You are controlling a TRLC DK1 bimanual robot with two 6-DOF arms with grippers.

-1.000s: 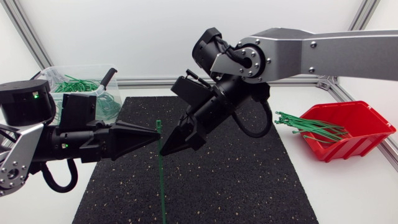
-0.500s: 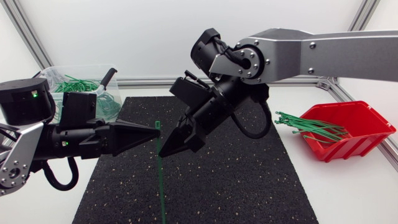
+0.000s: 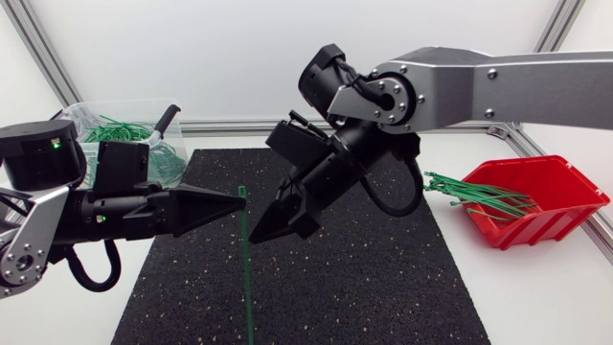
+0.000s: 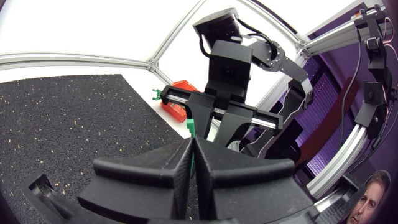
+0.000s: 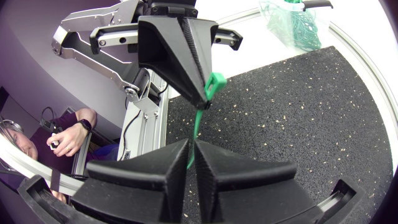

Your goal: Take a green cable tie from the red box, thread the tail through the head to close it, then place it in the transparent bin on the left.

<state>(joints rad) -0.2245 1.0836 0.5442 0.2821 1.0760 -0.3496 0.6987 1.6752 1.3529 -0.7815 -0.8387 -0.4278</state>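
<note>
Nearest the front edge, a white table (image 3: 536,297) carries a black rubber mat flecked with pale specks (image 3: 364,278). The tail end of a thin green plastic cable tie (image 3: 247,278) hangs down in front of the mat's near part. The tie stands almost upright, a straight strap with its square head at the top, and the left arm holds it above the middle of the mat.

The matte black left gripper (image 3: 238,198) comes in level from the left. Its two wedge fingers are pressed together on the tie just under the head. In the left wrist view the green head sticks out just past the fingertips.

The matte black right gripper (image 3: 256,235) slants down from the upper right and meets the strap a little below the left one. In the right wrist view its fingers are drawn close with only a narrow slit between them. The green strap runs down into that slit, but the fingers are not clamped on it. The two grippers' tips are near each other but apart, with a short stretch of strap between them.

Farther back on the right, off the mat, sits a red plastic open-fronted box (image 3: 556,196). A bundle of loose green ties (image 3: 474,195) pokes out of its open side toward the mat. At the far left corner stands a transparent plastic bin (image 3: 81,113), which holds a tangle of closed green loops (image 3: 120,129).
</note>
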